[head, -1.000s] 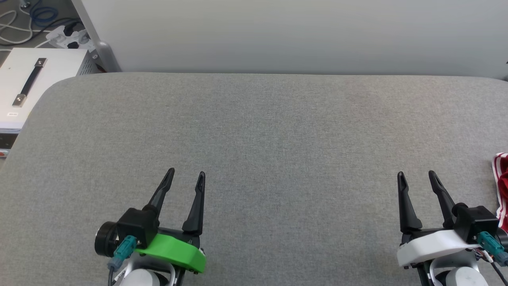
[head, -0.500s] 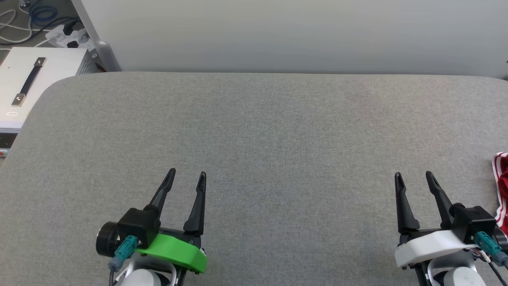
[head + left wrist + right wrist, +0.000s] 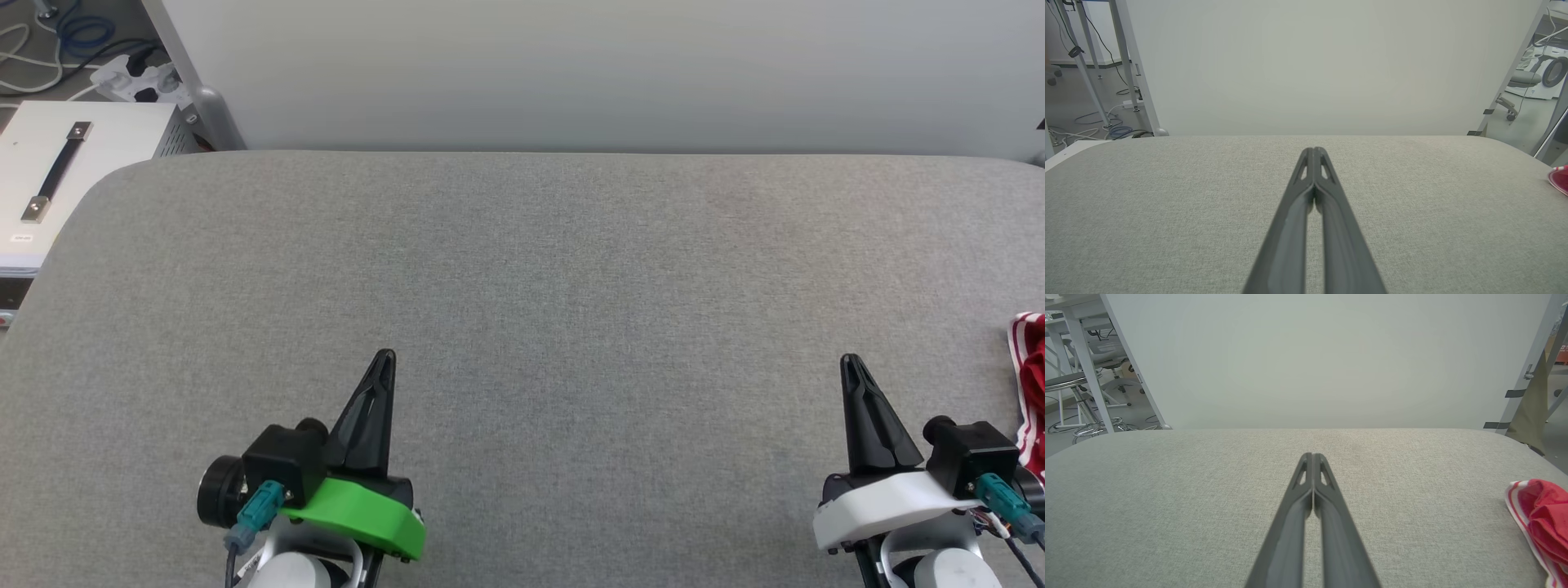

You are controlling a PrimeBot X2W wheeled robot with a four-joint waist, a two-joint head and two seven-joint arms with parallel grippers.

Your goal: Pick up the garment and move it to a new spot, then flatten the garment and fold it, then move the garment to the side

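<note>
Grey counter (image 3: 571, 269) under both grippers, left gripper (image 3: 383, 359) fingers pressed together and empty, right gripper (image 3: 851, 362) fingers closed and empty too, red garment (image 3: 1033, 384) bunched on it, to the right of the right fingers.

The left gripper (image 3: 382, 357) has two long, black, tapering fingers (image 3: 1290, 232), each with a narrow slot cut near its tip. They are mounted on a bright green moulded bracket (image 3: 359, 514), next to a black block with a round camera barrel (image 3: 216, 500) and a teal connector (image 3: 255, 508) on a dark cable. The right gripper (image 3: 851, 359) has the same build, but its white bracket (image 3: 886, 500) differs in colour, and thin wires run beside its teal plug (image 3: 1006, 502). The wrist housings (image 3: 295, 572) are pale grey and rounded.
</note>
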